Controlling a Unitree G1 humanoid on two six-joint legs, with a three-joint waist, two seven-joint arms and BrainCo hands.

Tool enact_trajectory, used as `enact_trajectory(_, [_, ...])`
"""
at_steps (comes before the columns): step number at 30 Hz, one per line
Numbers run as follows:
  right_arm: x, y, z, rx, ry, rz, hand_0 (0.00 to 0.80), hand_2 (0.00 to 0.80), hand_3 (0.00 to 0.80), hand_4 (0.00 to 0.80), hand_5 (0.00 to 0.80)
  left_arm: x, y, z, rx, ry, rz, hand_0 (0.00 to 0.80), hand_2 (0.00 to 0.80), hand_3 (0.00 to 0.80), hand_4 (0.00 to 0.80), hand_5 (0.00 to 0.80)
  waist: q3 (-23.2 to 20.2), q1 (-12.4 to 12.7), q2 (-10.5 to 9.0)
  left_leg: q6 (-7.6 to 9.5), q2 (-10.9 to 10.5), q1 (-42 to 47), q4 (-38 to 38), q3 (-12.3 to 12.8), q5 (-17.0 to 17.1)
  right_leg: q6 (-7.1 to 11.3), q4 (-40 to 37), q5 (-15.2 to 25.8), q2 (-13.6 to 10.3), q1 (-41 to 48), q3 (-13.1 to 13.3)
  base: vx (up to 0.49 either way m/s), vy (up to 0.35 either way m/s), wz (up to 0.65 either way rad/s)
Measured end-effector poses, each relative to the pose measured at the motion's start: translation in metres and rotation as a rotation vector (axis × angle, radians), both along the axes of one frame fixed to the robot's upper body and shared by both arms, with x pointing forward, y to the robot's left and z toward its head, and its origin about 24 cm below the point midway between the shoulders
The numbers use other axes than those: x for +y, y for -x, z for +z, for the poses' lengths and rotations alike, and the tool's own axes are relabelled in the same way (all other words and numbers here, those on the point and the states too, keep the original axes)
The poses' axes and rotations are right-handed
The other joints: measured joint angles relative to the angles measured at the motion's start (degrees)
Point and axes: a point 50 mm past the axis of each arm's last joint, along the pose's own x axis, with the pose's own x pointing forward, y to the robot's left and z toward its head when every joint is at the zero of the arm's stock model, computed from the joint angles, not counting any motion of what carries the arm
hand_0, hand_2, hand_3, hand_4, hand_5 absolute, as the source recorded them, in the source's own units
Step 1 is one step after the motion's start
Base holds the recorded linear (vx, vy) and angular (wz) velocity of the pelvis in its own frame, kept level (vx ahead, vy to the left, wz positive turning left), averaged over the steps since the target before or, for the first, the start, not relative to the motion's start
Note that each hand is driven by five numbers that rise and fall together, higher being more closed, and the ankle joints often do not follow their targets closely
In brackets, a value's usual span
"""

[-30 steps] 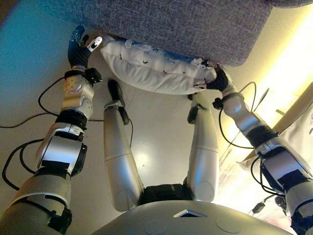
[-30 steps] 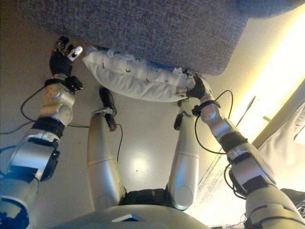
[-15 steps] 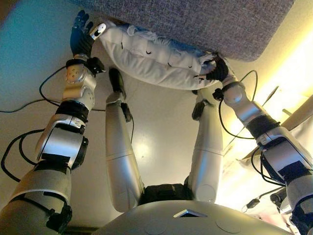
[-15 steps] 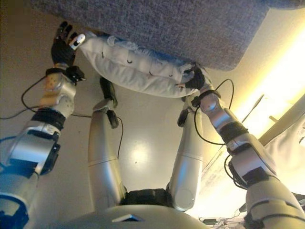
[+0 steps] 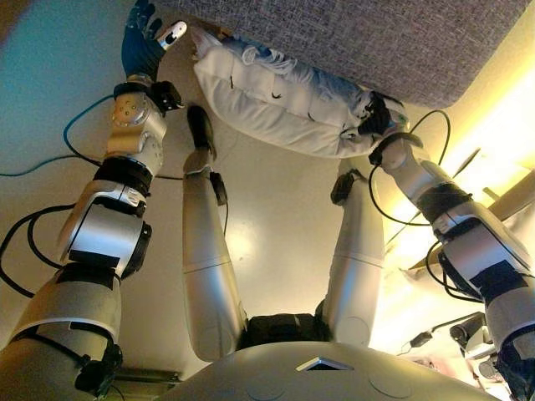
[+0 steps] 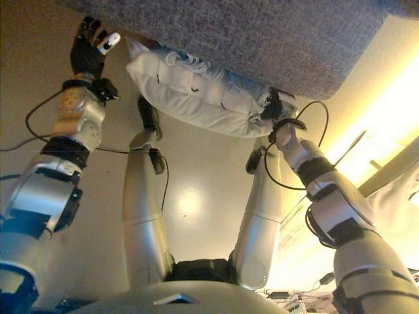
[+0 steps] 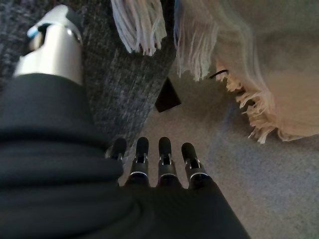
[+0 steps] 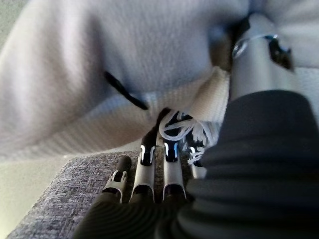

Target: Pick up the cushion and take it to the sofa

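Note:
The white fringed cushion [image 5: 276,104] lies slantwise against the front lower edge of the grey sofa [image 5: 376,42], above the pale floor. My right hand [image 5: 380,117] is at its right end. In the right wrist view the thumb digs into the cushion [image 8: 99,59] and the fingers [image 8: 172,169] reach under its fringed edge, still open. My left hand [image 5: 142,46] is raised beside the cushion's left end with a gap between them. Its fingers [image 7: 167,159] are straight and hold nothing. The cushion's fringe [image 7: 259,64] hangs just past them.
The sofa's grey front [image 6: 262,33] fills the top of the eye views, and a dark sofa foot [image 7: 167,97] shows by the floor. A white cloth [image 6: 406,190] and a bright strip lie at the right. Pale floor spreads to the left.
My left hand has come off the cushion's left end and now stands apart from it. The right hand has moved lower at the cushion's right end.

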Motion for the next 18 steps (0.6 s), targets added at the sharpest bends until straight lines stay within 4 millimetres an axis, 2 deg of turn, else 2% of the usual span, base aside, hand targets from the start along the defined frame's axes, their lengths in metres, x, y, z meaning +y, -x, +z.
enact_trajectory(12, [-0.003, 0.001, 0.002, -0.019, -0.022, -0.04, 0.0, 0.0, 0.0, 0.0, 0.0, -0.009, 0.001, -0.011, 0.037, 0.061, -0.051, 0.0, 0.0, 0.0, 0.0, 0.0, 0.09, -0.18, 0.47, 0.15, -0.34, -0.72, -0.26, 0.23, 0.3, 0.29, 0.16, 0.18, -0.47, -0.96, 0.07, 0.0, 0.0, 0.0])
enact_trajectory(18, [-0.007, 0.004, -0.003, -0.029, -0.033, -0.063, 0.0, 0.0, 0.0, 0.0, 0.0, -0.011, 0.004, -0.028, 0.087, 0.071, -0.054, 0.0, 0.0, 0.0, 0.0, 0.0, 0.09, -0.11, 0.49, 0.26, -0.67, -0.65, -0.12, 0.35, 0.37, 0.49, 0.2, 0.3, -0.77, -0.94, 0.3, -0.001, 0.001, 0.01])
